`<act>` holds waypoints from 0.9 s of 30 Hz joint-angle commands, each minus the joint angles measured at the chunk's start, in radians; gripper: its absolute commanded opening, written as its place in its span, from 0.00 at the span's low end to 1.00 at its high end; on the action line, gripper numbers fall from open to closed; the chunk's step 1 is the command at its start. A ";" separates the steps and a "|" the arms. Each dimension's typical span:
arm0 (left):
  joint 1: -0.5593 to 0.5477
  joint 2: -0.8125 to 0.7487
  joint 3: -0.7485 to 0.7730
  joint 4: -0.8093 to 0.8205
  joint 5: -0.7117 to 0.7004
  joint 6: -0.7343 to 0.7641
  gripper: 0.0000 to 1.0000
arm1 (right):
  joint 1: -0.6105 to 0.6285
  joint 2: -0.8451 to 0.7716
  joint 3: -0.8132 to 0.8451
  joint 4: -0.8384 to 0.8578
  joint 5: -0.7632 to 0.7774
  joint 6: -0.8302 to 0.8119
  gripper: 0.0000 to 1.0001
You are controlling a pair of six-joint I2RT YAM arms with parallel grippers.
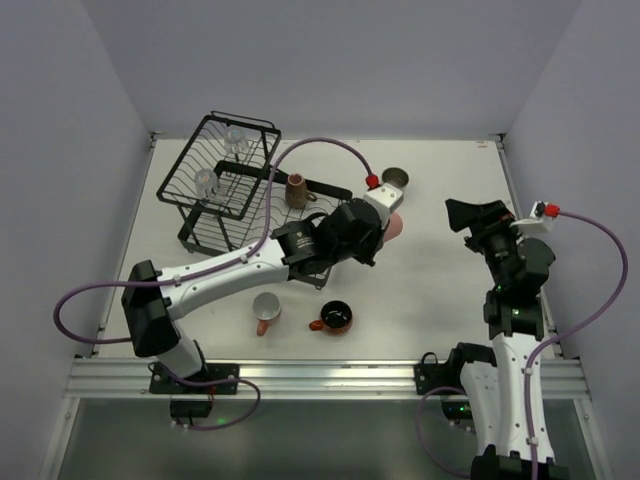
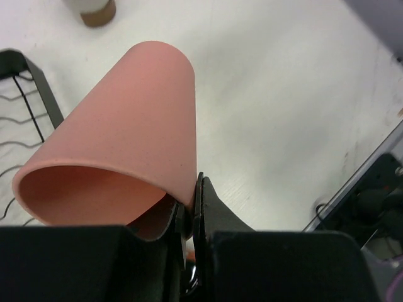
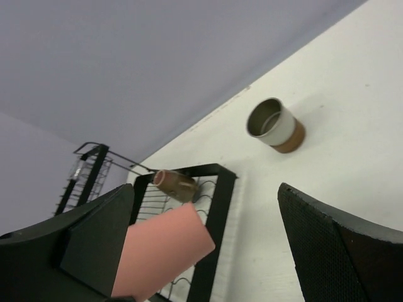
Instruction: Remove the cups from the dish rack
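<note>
My left gripper [image 1: 385, 222] [image 2: 189, 201] is shut on the rim of the salmon-pink tumbler [image 1: 396, 227] [image 2: 126, 126], held tilted above the table just right of the dish rack [image 1: 225, 180]. The tumbler also shows in the right wrist view [image 3: 164, 255]. A small brown cup [image 1: 297, 190] [image 3: 176, 184] lies on the rack's flat tray. Two clear glasses [image 1: 235, 140] [image 1: 205, 182] sit in the basket section. My right gripper [image 1: 478, 215] [image 3: 204, 207] is open and empty at the right.
A cream-and-brown cup [image 1: 395, 179] [image 3: 275, 124] stands on the table beyond the tumbler. A whitish-grey mug [image 1: 266, 310] with an orange-brown handle and an orange-red mug [image 1: 335, 317] with a dark inside stand near the front edge. Walls close in the table on three sides.
</note>
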 commanded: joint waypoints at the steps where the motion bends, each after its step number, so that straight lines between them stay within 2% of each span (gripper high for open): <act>1: -0.063 0.015 0.061 -0.178 -0.041 0.077 0.00 | -0.001 0.008 0.067 -0.101 0.160 -0.117 0.99; 7: -0.147 0.119 0.145 -0.351 -0.084 0.138 0.00 | -0.001 0.045 0.113 -0.115 0.171 -0.142 0.99; 16: -0.151 0.282 0.271 -0.500 -0.233 0.223 0.00 | -0.001 0.007 0.102 -0.115 0.174 -0.151 0.99; 20: -0.151 0.369 0.335 -0.574 -0.210 0.270 0.00 | 0.001 0.001 0.092 -0.115 0.167 -0.143 0.99; 27: -0.149 0.422 0.400 -0.622 -0.139 0.297 0.00 | -0.001 0.001 0.065 -0.092 0.144 -0.126 0.99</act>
